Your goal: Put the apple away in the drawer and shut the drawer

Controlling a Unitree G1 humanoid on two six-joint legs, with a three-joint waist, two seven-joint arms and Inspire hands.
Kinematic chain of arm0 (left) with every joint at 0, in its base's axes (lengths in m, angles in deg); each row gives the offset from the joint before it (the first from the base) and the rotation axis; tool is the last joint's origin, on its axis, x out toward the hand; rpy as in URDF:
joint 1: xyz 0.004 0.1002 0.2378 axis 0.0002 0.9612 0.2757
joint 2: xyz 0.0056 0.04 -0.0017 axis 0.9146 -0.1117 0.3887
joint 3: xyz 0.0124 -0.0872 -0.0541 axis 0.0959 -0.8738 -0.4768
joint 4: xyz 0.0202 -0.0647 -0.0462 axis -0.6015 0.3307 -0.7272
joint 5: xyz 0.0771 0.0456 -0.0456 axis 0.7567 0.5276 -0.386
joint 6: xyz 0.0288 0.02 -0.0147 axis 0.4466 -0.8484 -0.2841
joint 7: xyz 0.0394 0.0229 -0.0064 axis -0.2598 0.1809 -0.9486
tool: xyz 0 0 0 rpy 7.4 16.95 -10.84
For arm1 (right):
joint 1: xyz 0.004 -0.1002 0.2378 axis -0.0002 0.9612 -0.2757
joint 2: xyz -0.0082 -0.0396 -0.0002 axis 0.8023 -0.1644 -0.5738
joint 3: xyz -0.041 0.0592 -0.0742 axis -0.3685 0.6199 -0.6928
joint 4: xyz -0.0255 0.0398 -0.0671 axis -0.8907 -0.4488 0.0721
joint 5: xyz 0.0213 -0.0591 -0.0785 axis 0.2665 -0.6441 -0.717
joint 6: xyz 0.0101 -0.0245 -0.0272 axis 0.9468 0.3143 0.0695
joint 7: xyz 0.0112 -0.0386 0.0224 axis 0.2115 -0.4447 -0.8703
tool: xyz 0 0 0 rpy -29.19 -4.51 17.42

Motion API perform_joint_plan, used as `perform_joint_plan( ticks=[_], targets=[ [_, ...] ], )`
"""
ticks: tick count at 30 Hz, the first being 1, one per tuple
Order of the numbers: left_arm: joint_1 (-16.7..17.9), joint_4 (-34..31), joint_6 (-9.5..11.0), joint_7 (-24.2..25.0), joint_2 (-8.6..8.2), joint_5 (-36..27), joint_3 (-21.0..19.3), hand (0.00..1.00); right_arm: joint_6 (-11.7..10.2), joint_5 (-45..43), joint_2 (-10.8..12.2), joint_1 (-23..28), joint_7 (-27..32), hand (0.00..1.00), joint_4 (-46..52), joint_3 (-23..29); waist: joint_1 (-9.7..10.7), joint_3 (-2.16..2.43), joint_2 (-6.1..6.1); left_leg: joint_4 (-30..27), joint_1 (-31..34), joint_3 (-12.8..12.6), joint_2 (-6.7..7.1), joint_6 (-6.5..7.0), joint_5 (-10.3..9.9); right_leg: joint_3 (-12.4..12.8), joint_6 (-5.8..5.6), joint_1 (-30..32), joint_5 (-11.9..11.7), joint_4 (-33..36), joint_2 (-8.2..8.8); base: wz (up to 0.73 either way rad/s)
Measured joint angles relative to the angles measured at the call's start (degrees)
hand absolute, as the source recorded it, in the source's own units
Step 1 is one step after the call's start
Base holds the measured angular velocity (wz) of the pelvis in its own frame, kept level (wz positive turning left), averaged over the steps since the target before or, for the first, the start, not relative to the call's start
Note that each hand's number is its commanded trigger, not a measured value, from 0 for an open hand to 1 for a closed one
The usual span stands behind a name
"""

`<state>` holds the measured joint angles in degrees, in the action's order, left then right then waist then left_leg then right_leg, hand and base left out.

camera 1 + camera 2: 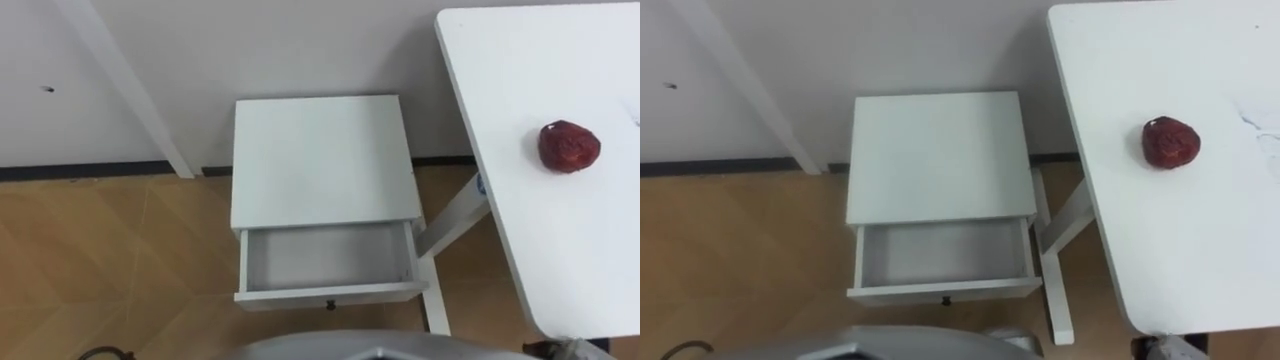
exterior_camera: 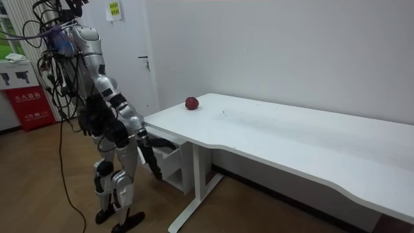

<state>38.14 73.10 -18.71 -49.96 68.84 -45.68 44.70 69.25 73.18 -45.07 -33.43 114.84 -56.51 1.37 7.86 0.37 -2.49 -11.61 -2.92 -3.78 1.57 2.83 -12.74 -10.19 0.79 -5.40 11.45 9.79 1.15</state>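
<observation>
The dark red round apple (image 1: 569, 147) rests on the white worktop (image 1: 560, 250), apart from the open white cabinet drawer (image 1: 325, 256); right hand (image 2: 154, 167) is open; a glancing reach may roll it off the edge.

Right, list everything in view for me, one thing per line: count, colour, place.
round red apple: one, dark red, on the table near its wall-end corner
flat white table: one, white, on the robot's right, reaching to the wall
small white bedside cabinet: one, white, on the floor against the wall, left of the table
pull-out white drawer: one, white, in the cabinet, pulled open, nothing inside
small dark knob: one, dark, on the drawer's front
wooden floor: light brown, around the cabinet
red board: one, red, at the room view's left edge
right hand: one, dark, hanging low near the drawer, well apart from the apple
</observation>
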Motion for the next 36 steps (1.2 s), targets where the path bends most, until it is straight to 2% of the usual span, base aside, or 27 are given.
perform_joint_plan(
  ticks=[2, 5, 8, 10, 16, 19, 21, 24, 30, 34, 36],
  targets=[
    [-0.04, -1.05, 0.35, -0.03, 0.3, -0.1, -0.01, 0.0, -1.62, -0.17, -0.35, -0.03, 3.01, 0.0, 3.57, 0.76, 0.06, 0.0, -0.07, 0.04, 0.38, 0.0, -0.05, 0.01, 0.0, 0.0, 0.0, 0.43, 0.0, 0.22, -0.01, 0.0],
    [-0.05, -1.16, 2.24, -0.05, 0.91, -1.18, 0.07, 0.0, -3.33, -2.25, -0.86, -0.16, 8.09, 0.0, 8.66, 0.89, 0.25, -0.09, -0.14, 0.26, 0.72, -0.07, -0.14, 0.02, 0.01, -0.02, 0.0, 0.82, 0.0, 0.38, -0.09, 0.0],
    [0.04, -1.14, 2.54, -0.12, 0.99, -1.15, 0.07, 0.0, -4.35, -4.33, -0.88, -0.25, 15.03, 0.0, 13.18, 0.88, 0.14, -0.13, 0.1, 0.32, 1.59, -0.45, -0.16, 0.11, 0.14, 0.31, 0.01, 2.17, 0.01, 0.99, -0.06, -0.05],
    [0.52, -1.29, 2.61, -0.12, 1.17, -1.13, 0.03, 0.0, -5.85, -4.65, -1.22, -0.34, 19.36, 0.0, 15.39, 0.9, 0.15, -0.12, 0.05, 0.3, 1.69, -0.72, -0.14, 0.13, 0.16, 0.59, 0.0, 2.47, 0.0, 1.06, -0.09, -0.07],
    [0.79, -1.7, 3.71, 0.06, 1.19, -1.02, 0.03, 0.0, -9.84, -8.36, -2.22, -0.33, 26.75, 0.0, 23.47, 1.02, 0.51, -0.47, -0.76, 0.42, 1.71, -0.72, 0.13, 0.19, 0.2, 0.52, -0.01, 2.44, -0.01, 1.06, -0.09, 0.0],
    [0.72, -1.62, 4.43, 0.65, 1.19, -1.09, 0.09, 0.0, -11.41, -14.46, -4.78, -1.04, 28.9, 0.0, 30.53, 0.84, 0.95, -0.45, -0.85, 0.33, 1.72, -0.71, 0.13, 0.2, 0.2, 0.43, -0.08, 2.37, -0.07, 1.1, -0.04, 0.0],
    [0.6, -1.35, 4.78, 0.66, 1.2, -1.1, 0.2, 0.0, -12.63, -22.64, -6.48, -1.45, 31.15, 0.0, 36.84, -0.42, 0.89, -0.36, -0.53, 0.26, 1.87, -0.7, -0.04, 0.21, 0.21, 0.4, -0.08, 2.49, -0.12, 1.08, -0.08, 0.0],
    [-0.02, -0.52, 4.81, 0.85, 1.42, -1.06, 0.23, 0.0, -13.99, -31.98, -7.2, -1.63, 33.48, 0.0, 40.7, -1.06, 0.06, -0.24, -0.27, 0.27, 1.91, -0.76, -0.31, 0.17, 0.22, 0.47, 0.01, 2.51, -0.19, 1.05, -0.18, 0.0],
    [-0.37, 0.64, 4.64, 0.63, 1.28, -1.03, 2.66, 0.0, -13.99, -45.25, -7.11, -0.66, 39.29, 0.0, 44.28, -5.44, -1.62, 0.03, 0.1, 0.28, 1.74, -0.75, -0.24, 0.14, 0.25, 0.46, 0.03, 2.57, -0.2, 1.04, -0.16, 0.0],
    [-0.7, 0.65, 4.61, 0.58, 1.33, -1.06, 2.63, 0.0, -13.91, -53.93, -6.83, -0.68, 39.84, 0.0, 47.1, -7.16, -2.07, 0.19, 0.46, 0.21, 1.76, -0.71, -0.25, 0.14, 0.25, 0.2, 0.03, 2.57, -0.2, 1.01, -0.13, 0.0],
    [-0.69, 0.69, 4.54, 0.62, 1.28, -1.1, 2.84, 0.0, -13.27, -61.38, -6.79, -0.44, 39.47, 0.0, 48.72, -8.19, -2.21, 0.2, 0.5, 0.18, 1.77, -0.69, -0.27, 0.13, 0.25, 0.08, 0.03, 2.51, -0.2, 0.94, -0.13, 0.0]
  ],
)
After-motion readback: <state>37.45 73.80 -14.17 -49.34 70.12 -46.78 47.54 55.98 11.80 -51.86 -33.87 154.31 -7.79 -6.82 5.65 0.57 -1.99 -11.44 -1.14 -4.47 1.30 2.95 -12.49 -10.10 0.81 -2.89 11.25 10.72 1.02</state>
